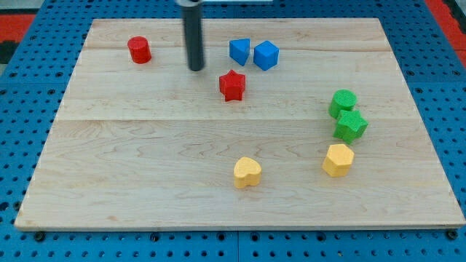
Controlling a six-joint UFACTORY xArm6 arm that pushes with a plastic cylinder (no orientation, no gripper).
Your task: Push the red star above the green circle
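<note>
The red star (pixel 232 85) lies on the wooden board (pixel 145 145) a little above the middle. The green circle (pixel 343 102) sits at the view's right, well right of the star and slightly lower. My tip (pixel 196 68) is at the end of the dark rod, up and to the left of the red star, with a small gap between them. It touches no block.
A green star-like block (pixel 351 126) sits right below the green circle. A yellow hexagon (pixel 338 159) and a yellow heart (pixel 247 172) lie lower. Two blue blocks (pixel 239 52) (pixel 266 55) sit above the star. A red cylinder (pixel 139 49) is at the top left.
</note>
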